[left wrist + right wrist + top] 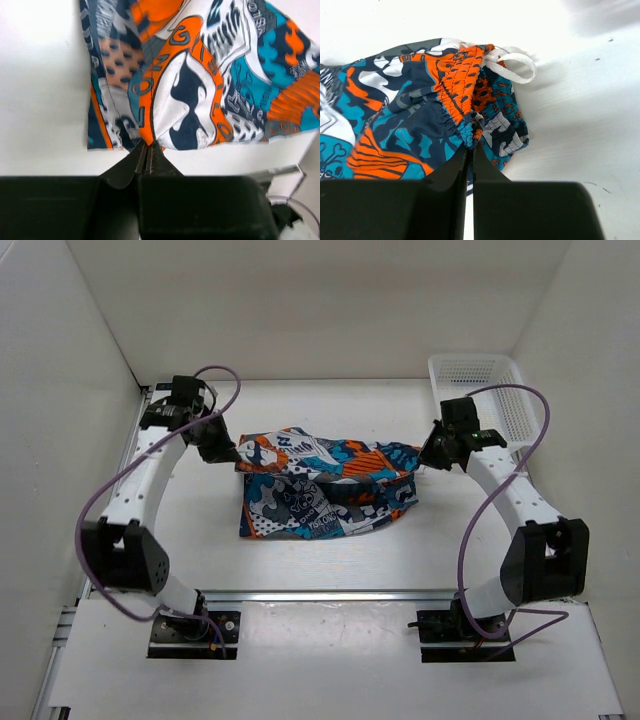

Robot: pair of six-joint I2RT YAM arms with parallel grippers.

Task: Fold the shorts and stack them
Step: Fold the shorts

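We see the shorts lying in the middle of the white table, in the middle of the top view. They are soft and full of color, with patches of orange, teal, dark blue and white mixed all over. In the left wrist view, one patch has an orange ring with letters around a dark blue and white shape. The cloth is bunched up and wrinkly, and its upper edge runs from one claw to the other.

The left claw is pressed together on the left end of the shorts and pinches a bit of cloth. The right claw pinches the crinkly orange waistband at the right end. A white string loop pokes out just past it. A white basket stands in the upper right of the frame, apart from the shorts.
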